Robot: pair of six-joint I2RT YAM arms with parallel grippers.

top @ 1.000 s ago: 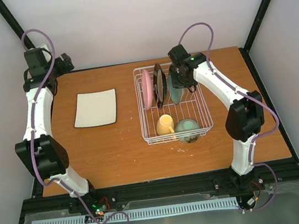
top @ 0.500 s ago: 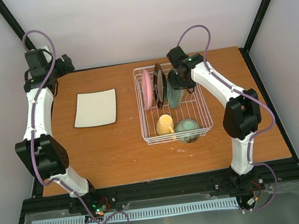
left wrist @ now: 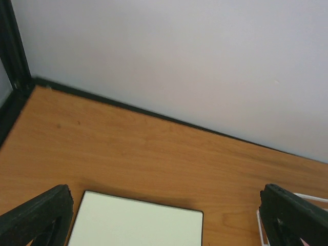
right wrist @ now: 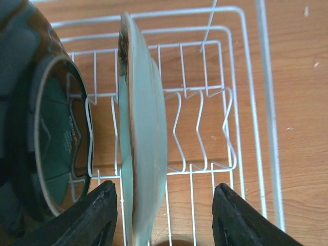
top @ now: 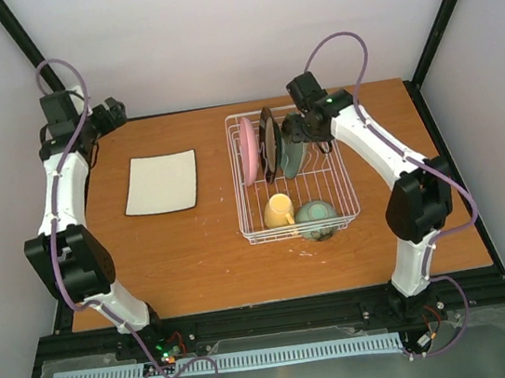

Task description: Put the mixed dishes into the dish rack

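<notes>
The white wire dish rack (top: 344, 197) stands right of centre. Upright in its tines are the pink plate (top: 249, 152), the dark brown plate (top: 270, 142) and the teal plate (top: 292, 157). The yellow mug (top: 279, 211) and pale green bowl (top: 316, 218) sit at its near end. My right gripper (top: 299, 132) is open just above the teal plate (right wrist: 146, 138), its fingers either side, not touching; the brown plate (right wrist: 46, 138) is to its left. The cream square plate (top: 161, 183) lies flat on the table at left. My left gripper (top: 114, 112) is open above the far left corner, beyond that plate (left wrist: 136, 225).
The wooden table (top: 196, 253) is edged by black frame posts and pale walls. The rack's right-hand slots (right wrist: 205, 128) hold nothing. The rack's corner (left wrist: 261, 230) shows at the right of the left wrist view.
My right gripper has let go of the teal plate, which now stands in the rack, and has lifted slightly. The left arm has barely moved.
</notes>
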